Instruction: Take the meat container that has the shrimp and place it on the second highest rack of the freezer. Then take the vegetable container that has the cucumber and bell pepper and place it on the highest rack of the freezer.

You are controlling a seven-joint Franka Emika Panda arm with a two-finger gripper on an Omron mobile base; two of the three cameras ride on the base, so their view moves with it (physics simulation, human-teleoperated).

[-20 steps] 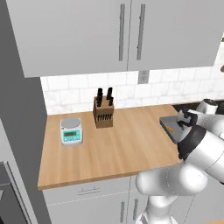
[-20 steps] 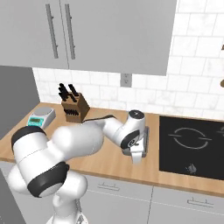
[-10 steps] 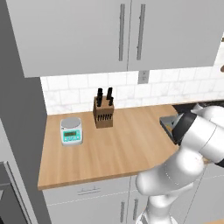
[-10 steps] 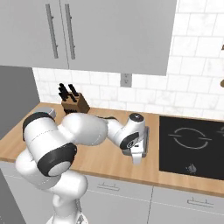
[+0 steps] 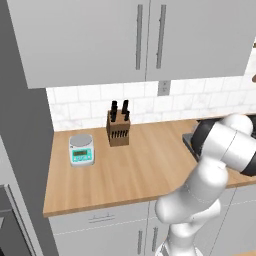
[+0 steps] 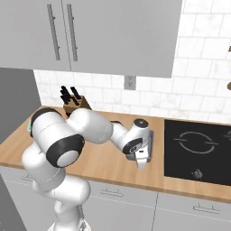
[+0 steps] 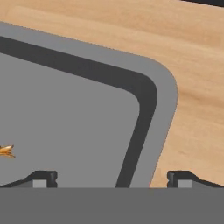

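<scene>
Close-up, shrimp (image 7: 6,151) in tray (image 7: 148,83).

Your arm folded forward from its base, elbow raised, wrist bent down so the hand pointed low. The claw (image 7: 112,177) stood with its jaws spread wide apart, nothing held between the fingertips (image 7: 43,177).

The table (image 5: 140,165) looks like pale matt wood with fine grain; the tray (image 7: 65,127), left in the hand view, is smooth matt grey, plastic-like; wall tiles (image 6: 198,90), upper right, look glossy white.
</scene>
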